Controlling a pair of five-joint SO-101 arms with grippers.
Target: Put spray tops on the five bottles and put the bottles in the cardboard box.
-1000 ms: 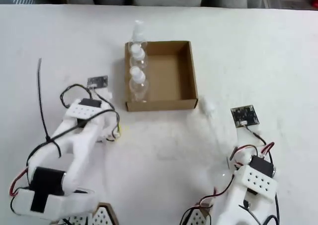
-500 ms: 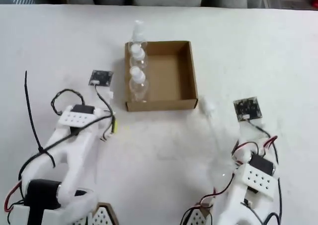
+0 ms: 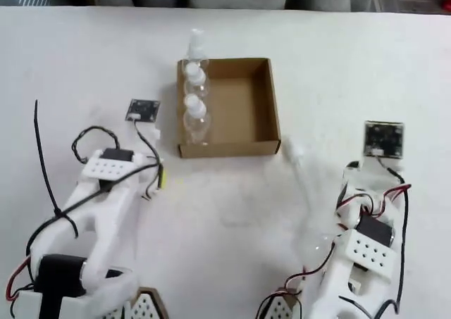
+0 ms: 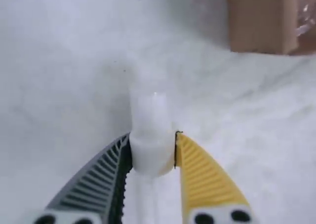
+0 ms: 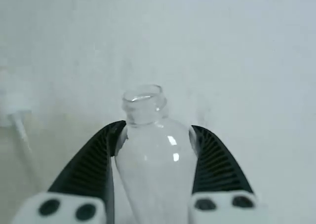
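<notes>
I see left gripper (image 4: 152,144) clamped on white plastic spray top (image 4: 150,110), between its grey and yellow fingers. Right gripper (image 5: 155,132) squeezing clear uncapped plastic bottle (image 5: 154,169) at shoulders. Brown cardboard box (image 3: 264,101) sits upper centre of high view, with three capped clear bottles (image 3: 195,118) inside along left wall. Loose spray top with tube (image 3: 292,152) lies on white table (image 3: 366,65), just beside box's lower right corner.

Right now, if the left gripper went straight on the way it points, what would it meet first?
Probably just bare table: the left gripper, shut on a spray top, points beside the cardboard box, not at it.
</notes>
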